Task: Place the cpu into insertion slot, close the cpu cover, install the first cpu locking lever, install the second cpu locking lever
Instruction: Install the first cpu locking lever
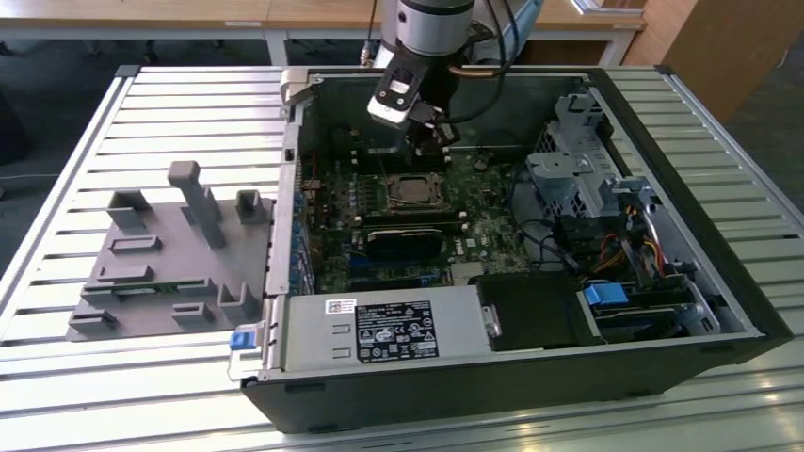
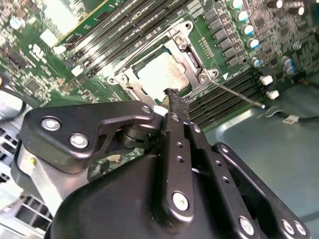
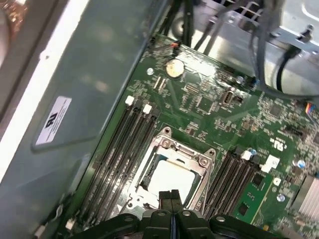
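Observation:
The cpu [image 3: 170, 177] lies in the insertion slot [image 1: 412, 191] on the green motherboard, its dull silver top [image 2: 156, 74] showing through the square window of the cpu cover [image 3: 182, 155]. The cover [image 2: 185, 46] lies flat over the chip. A thin metal locking lever [image 2: 235, 92] sticks out from one socket corner over the memory slots. My gripper [image 1: 434, 149] hangs just above the socket's far edge. In both wrist views its black fingers [image 3: 171, 196] are pressed together, shut with nothing between them, and the tip [image 2: 172, 95] is close above the cover's rim.
Long black memory slots [image 3: 119, 149] flank the socket on both sides. The case wall [image 3: 89, 74] rises beside the board. Drive cages and cables [image 1: 590, 179] fill the case at the exterior view's right, with a power supply [image 1: 377, 330] in front. A grey fixture [image 1: 176, 254] stands outside on the slatted table.

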Controlling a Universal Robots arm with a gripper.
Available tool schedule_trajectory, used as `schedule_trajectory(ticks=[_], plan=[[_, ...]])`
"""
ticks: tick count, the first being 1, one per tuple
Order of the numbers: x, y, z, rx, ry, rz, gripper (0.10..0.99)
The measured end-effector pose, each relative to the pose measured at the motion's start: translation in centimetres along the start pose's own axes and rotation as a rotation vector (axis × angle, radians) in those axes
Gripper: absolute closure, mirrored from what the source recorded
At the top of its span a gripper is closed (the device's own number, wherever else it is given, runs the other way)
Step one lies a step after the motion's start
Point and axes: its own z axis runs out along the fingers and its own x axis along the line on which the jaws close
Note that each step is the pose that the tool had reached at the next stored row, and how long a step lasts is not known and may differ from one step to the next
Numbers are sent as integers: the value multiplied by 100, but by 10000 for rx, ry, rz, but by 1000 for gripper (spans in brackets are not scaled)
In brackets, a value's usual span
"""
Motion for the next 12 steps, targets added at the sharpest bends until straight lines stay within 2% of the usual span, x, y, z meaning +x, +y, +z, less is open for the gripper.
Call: schedule_trajectory(ticks=[3,4,12], plan=[[0,0,0,8,4,-328,980],[0,0,0,23,10,-951,980],[0,0,0,49,22,-1978,980]])
